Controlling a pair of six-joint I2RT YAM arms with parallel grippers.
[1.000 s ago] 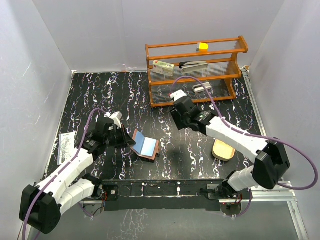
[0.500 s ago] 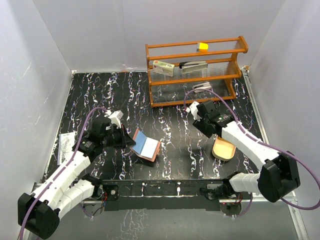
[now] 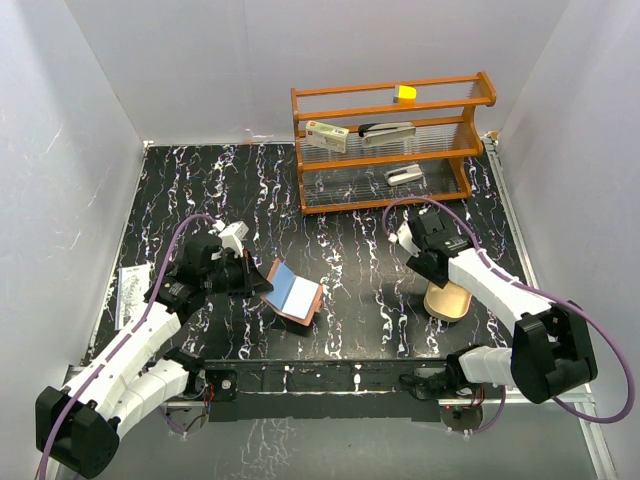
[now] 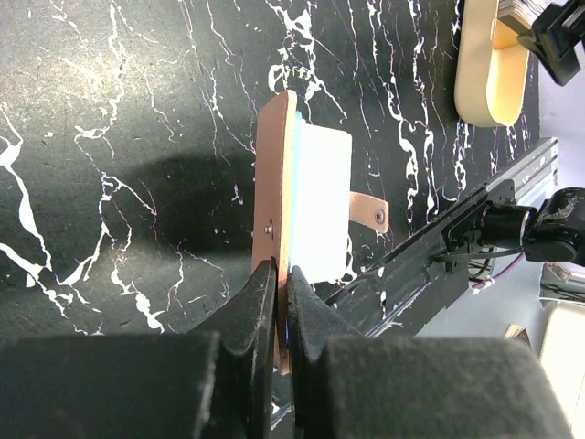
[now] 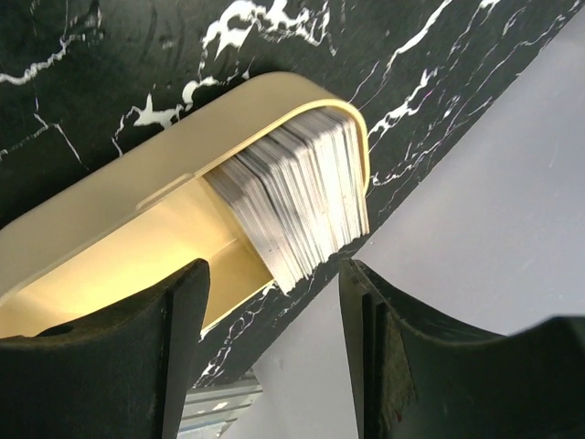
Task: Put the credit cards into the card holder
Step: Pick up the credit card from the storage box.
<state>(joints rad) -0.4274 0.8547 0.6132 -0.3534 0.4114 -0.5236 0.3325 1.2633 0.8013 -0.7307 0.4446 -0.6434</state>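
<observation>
A black, white-veined bench [image 3: 330, 220] is closed in by white walls on three sides. A wooden rack [image 3: 390, 95] stands at its far right.

The card holder [image 3: 297, 295] sits left of centre, close to the bench's near edge. It is open. In the left wrist view, one reddish-brown panel stands on edge, its long axis running straight away from the fingers. A light blue inner page lies flat against it. A small strap [image 4: 370, 210] points toward the near edge. The left hand [image 4: 279, 279] is pinched tight on the end of that panel; whether the page is caught in the pinch too is hard to tell.

A tan tray [image 5: 137, 192] lies near the right front of the bench, well apart from the holder, with bare bench between them. From above, the right arm hides part of it. A stack of credit cards [image 5: 302, 192] stands on edge, packed into one end; their colours cannot be made out. The right hand [image 5: 274, 270] hovers over that stack, fingers spread either side and gripping nothing.

A white packet [image 3: 131, 295] lies at the left edge.
</observation>
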